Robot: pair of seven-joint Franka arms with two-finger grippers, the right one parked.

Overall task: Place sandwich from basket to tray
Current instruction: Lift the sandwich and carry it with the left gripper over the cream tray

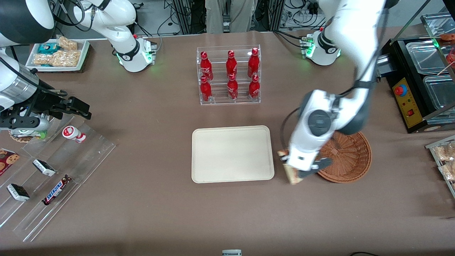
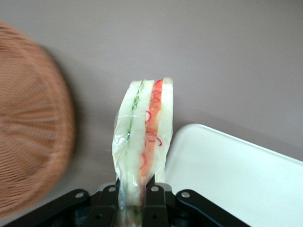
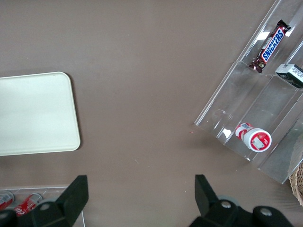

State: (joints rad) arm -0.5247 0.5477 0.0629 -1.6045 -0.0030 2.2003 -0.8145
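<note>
My left gripper (image 1: 293,171) is shut on the sandwich (image 2: 143,137), a clear-wrapped white wedge with green and orange-red layers. It holds the sandwich above the bare table, between the wicker basket (image 1: 350,156) and the cream tray (image 1: 231,154). In the front view only the sandwich's ends (image 1: 293,176) show past the gripper. In the left wrist view the black fingers (image 2: 154,201) pinch the wrapper's base, with the basket (image 2: 28,123) to one side and the tray's corner (image 2: 236,175) to the other. The basket looks empty.
A clear rack of red bottles (image 1: 229,75) stands farther from the front camera than the tray. Clear acrylic racks with snack bars (image 1: 53,170) lie toward the parked arm's end. A black appliance with clear tubs (image 1: 419,78) and a snack rack (image 1: 444,160) lie toward the working arm's end.
</note>
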